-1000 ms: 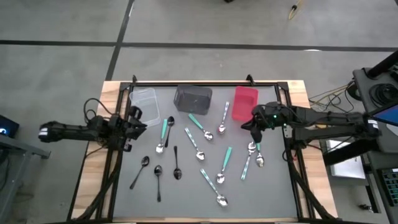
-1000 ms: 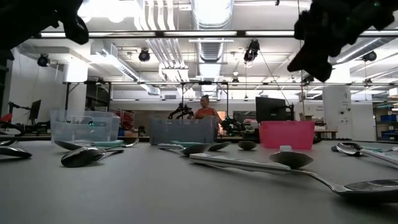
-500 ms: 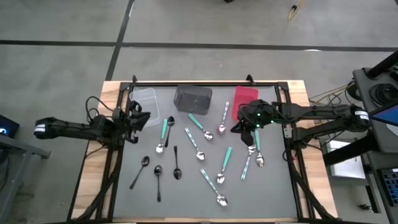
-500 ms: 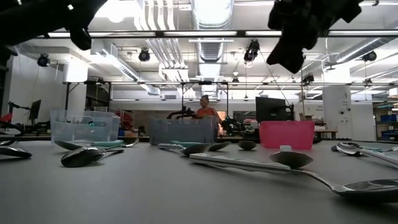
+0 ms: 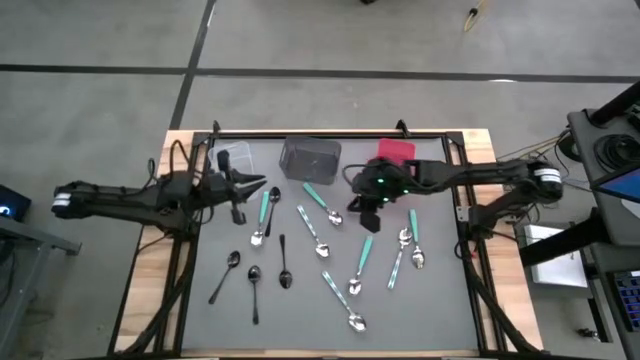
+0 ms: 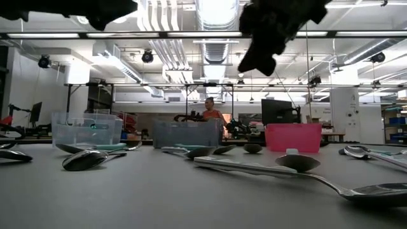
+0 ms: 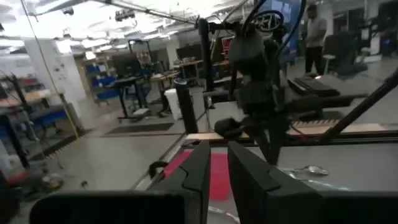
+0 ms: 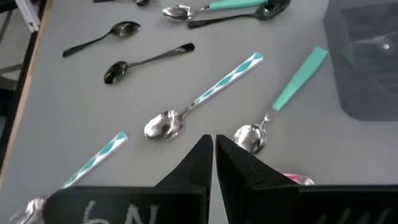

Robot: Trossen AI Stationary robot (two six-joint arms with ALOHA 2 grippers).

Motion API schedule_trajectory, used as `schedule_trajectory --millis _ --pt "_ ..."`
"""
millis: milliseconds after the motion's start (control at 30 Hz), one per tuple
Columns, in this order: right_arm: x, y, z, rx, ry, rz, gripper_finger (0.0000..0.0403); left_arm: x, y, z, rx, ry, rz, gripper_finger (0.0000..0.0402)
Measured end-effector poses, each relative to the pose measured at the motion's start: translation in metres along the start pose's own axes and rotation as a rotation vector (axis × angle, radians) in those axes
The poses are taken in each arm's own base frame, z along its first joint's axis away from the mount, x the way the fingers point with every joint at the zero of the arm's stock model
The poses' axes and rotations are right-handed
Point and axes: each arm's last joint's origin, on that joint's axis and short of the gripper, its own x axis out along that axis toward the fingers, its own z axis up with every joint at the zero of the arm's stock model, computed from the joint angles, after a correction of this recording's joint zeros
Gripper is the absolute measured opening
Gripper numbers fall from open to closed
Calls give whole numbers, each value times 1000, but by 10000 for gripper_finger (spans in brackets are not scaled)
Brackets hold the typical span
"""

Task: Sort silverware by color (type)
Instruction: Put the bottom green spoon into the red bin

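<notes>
Spoons lie scattered flat on the grey mat (image 5: 440, 300): black ones (image 5: 254, 290), teal-handled ones (image 5: 362, 262) and ones with teal-and-white patterned handles. My right gripper (image 5: 354, 206) hangs shut and empty above the mat's far middle, over a teal-handled spoon (image 8: 205, 93) and its neighbour (image 8: 289, 90). In the low view it shows as a dark mass (image 6: 264, 38) well above the table. My left gripper (image 5: 250, 188) is shut, raised and level near the clear bin (image 5: 232, 158), beside a teal spoon (image 5: 263, 212) and a black spoon (image 5: 272, 203).
Three bins stand along the mat's far edge: clear, dark grey (image 5: 309, 157) and red (image 5: 397, 150), the red one partly under my right arm. A black frame rail (image 5: 330, 133) runs behind them. A person (image 6: 208, 109) stands far off in the room.
My right gripper has travelled toward the table's left, from beside the red bin to above the spoons at the mat's far middle. My left gripper has moved toward the table's right, from the mat's left edge inward past the clear bin. No spoon has moved.
</notes>
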Motion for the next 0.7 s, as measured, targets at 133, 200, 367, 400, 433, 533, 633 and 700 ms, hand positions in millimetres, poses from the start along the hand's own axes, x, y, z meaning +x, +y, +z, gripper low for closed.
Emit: schedule_trajectory --millis 133,200,367,400,433,533,633,700 --pt "16 0 16 35 91 50 13 4 0 2 63 -1 18 38" --pt "22 1 21 -3 158 91 13 5 1 3 68 6 50 38" --pt "43 12 21 -93 369 120 13 3 1 -1 28 20 85 38" --pt "46 16 20 -114 407 128 13 2 2 -2 4 19 86 38" --pt "50 21 19 -138 434 131 13 1 2 -3 -17 20 86 38" --pt "58 39 11 -220 526 96 13 -1 1 -6 -51 27 84 38" --pt "64 59 3 -319 597 37 13 -1 1 -9 -51 35 85 38" --pt "63 71 -3 -372 626 38 13 -1 1 -9 -51 36 95 38"
